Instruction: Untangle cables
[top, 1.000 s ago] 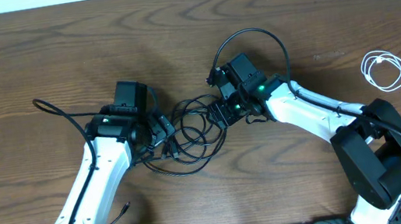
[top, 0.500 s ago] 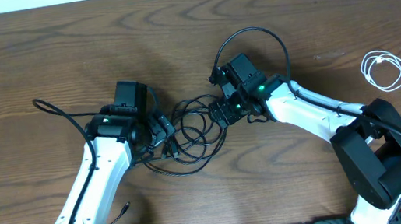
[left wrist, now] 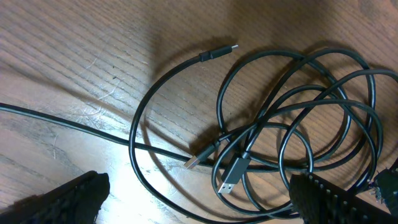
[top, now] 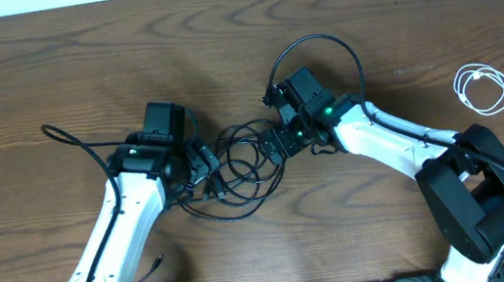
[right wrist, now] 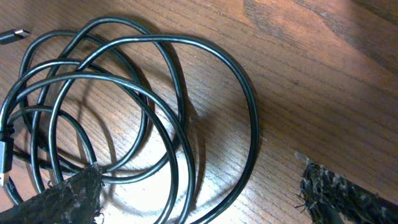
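Both spread wide, gripping nothing: my left end effector (top: 204, 164) and right end effector (top: 273, 144) flank the black cables (top: 241, 169) tangled on the tabletop (top: 45, 71), presumably to pull opposite ways. White cable (top: 484, 89) lies well apart.

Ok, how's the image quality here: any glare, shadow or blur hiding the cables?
Overhead: even light and sharp, with the black cables and the white cable both readable. Left wrist: bright glare on the table near the bottom, dark shadow up top, plugs crisp. Right wrist: sheen along the black cables, dark wood grain at upper right, fingers soft at the frame edge.
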Motion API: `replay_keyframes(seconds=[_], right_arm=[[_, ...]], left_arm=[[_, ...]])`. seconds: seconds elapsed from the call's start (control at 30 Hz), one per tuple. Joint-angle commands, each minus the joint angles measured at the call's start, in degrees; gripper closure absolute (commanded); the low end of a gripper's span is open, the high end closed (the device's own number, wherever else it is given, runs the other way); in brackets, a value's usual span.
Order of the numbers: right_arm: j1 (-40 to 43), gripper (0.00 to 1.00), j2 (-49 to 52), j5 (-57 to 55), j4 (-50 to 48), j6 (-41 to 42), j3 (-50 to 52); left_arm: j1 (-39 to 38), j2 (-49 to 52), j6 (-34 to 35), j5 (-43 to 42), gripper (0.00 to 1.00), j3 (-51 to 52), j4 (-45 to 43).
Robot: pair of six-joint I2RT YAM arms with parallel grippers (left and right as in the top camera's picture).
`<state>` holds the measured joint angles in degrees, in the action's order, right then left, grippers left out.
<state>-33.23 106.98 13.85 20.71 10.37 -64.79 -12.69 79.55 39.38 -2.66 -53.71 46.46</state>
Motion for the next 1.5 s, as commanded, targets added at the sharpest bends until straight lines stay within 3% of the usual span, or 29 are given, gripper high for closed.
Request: replay_keyframes(seconds=[0.0,0.13,0.17,0.27,0.3,0.37,0.47,0.53,0.6,0.7,0.9,1.13,1.27,1.47], right_arm=[[-0.1,0.01,-0.9,-0.2,-0.4,-0.2,0.1],[-0.1,0.06,-0.9,-0.3,-0.6,-0.2,0.1],[-0.1,0.20,-0.9,-1.6,-0.8,-0.2,0.1],[-0.1,0.42,-0.9,-4.9,-0.8,-0.2,0.1],[-0.1,0.55,-0.9,-6.7,-0.8,-0.2,0.1],[-0.1,0.63,-0.9,-8.0,-0.7,-0.2,0.1],[-0.1,0.64,-0.9,-10.0,-0.5,-0.2,0.1],[-0.1,0.53,-0.9,-10.7,-0.5,-0.2,0.1],[-0.1,0.53,-0.8,-10.7,-0.6,-0.1,0.1],[-0.2,0.61,-0.3,-10.7,-0.8,1.3,0.1],[-0.2,0.64,2.1,-10.7,-2.0,1.4,0.1],[-0.1,0.78,3.0,-10.7,-2.4,1.6,0.1],[-0.1,0.76,3.0,-10.7,-2.5,1.6,0.1],[-0.1,0.65,3.8,-10.8,-2.7,1.6,0.1]], left_arm=[[0.2,-0.8,0.2,0.3,0.02,-1.3,0.2],[0.2,-0.8,0.2,0.3,0.02,-1.3,0.2],[0.2,-0.8,0.2,0.3,0.02,-1.3,0.2],[0.2,-0.8,0.2,0.3,0.02,-1.3,0.2],[0.2,-0.8,0.2,0.3,0.02,-1.3,0.2],[0.2,-0.8,0.2,0.3,0.02,-1.3,0.2],[0.2,-0.8,0.2,0.3,0.02,-1.3,0.2],[0.2,-0.8,0.2,0.3,0.02,-1.3,0.2],[0.2,-0.8,0.2,0.3,0.02,-1.3,0.2],[0.2,-0.8,0.2,0.1,0.02,-1.3,-3.6],[-1.4,0.4,3.4,-8.2,0.02,-1.3,-7.3],[-7.6,4.7,3.4,-8.3,0.02,-1.3,-8.4],[-10.8,8.9,3.4,-8.3,0.02,-1.3,-10.1],[-13.4,15.3,3.4,-8.3,0.02,-1.3,-11.9]])
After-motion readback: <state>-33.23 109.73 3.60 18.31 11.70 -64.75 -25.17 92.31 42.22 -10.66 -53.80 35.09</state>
